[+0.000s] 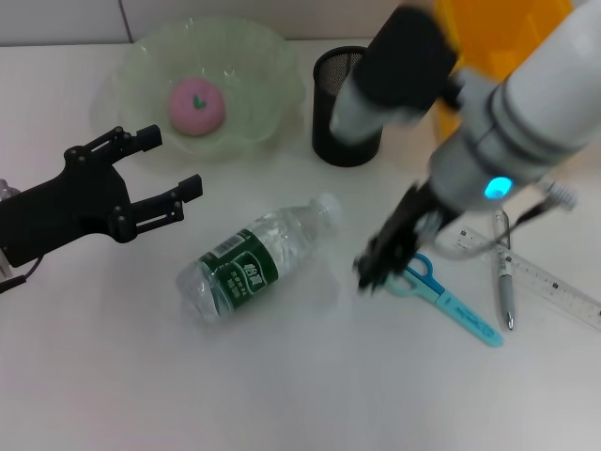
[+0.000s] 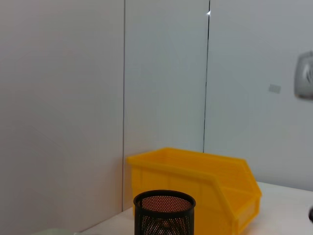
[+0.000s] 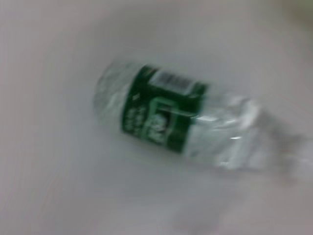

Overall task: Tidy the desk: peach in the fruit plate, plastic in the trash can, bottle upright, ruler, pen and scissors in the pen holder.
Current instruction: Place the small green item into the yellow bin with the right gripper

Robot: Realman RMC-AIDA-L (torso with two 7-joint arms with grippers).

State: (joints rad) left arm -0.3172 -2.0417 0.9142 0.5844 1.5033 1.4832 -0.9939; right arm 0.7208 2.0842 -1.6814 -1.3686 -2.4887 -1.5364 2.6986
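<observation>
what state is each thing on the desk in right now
peach: in the fruit plate
bottle: lying on its side, cap on
pen holder: upright, nothing sticking out
scissors: flat on the desk, blades closed
pen: flat on the desk
ruler: flat on the desk
yellow bin: upright, open front
left pincer: open, hovering empty
right pincer: by the scissors, opening unclear

Office-like desk setup, likely a lab test station. Plain white surface [image 1: 113, 376] against pale grey panelled walls [image 2: 63, 98]. Desk gear present: black mesh pen holder [image 1: 344, 108], ruler [image 1: 554, 282], pen [image 1: 504, 282], scissors [image 1: 441, 293]. Yellow plastic storage bin [image 2: 205, 188] at the back.
</observation>
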